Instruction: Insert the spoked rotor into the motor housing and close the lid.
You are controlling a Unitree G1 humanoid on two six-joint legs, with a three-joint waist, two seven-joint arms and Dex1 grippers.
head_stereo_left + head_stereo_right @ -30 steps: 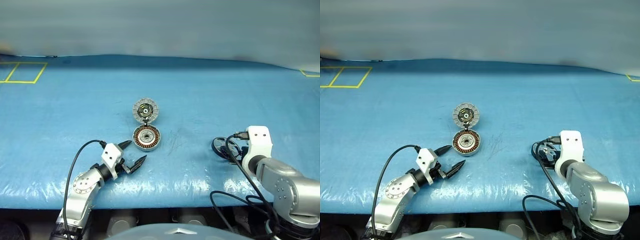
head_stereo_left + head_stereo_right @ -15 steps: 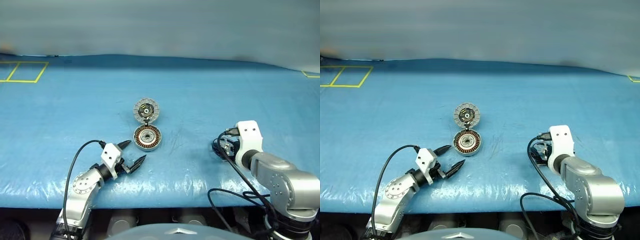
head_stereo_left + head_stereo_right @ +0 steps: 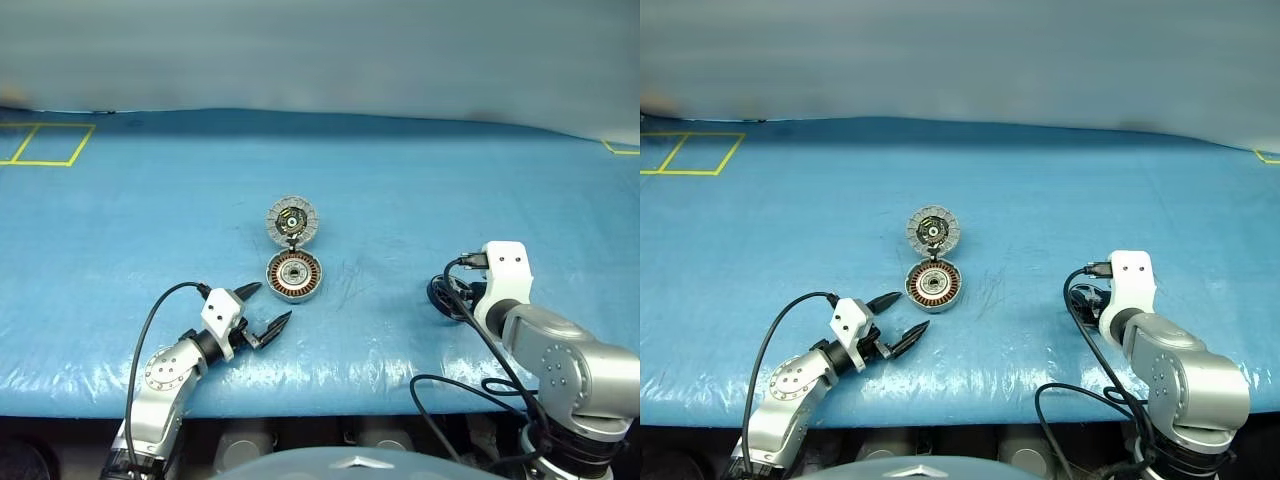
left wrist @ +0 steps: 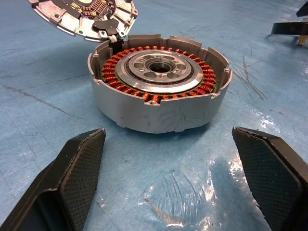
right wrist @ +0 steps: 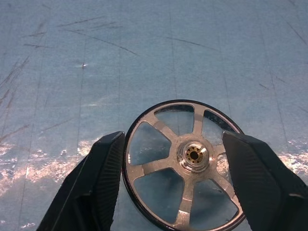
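Right gripper narrowed around spoked rotor.

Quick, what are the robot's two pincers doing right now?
Left pincer: open, empty, facing the housing.
Right pincer: open around the rotor, not gripping yet.

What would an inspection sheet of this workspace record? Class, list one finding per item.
Surface: blue sheet, scuffed, glossy near the front edge.
Job's things: motor housing open, copper windings showing; lid hinged back behind it; spoked rotor flat on the sheet.
Clutter: nothing seen.
Grippers: left end effector open, near the housing; right end effector astride the rotor, fingers either side of its rim.
Cables: black cable loops by the right arm.
Surroundings: yellow tape markings at far left.
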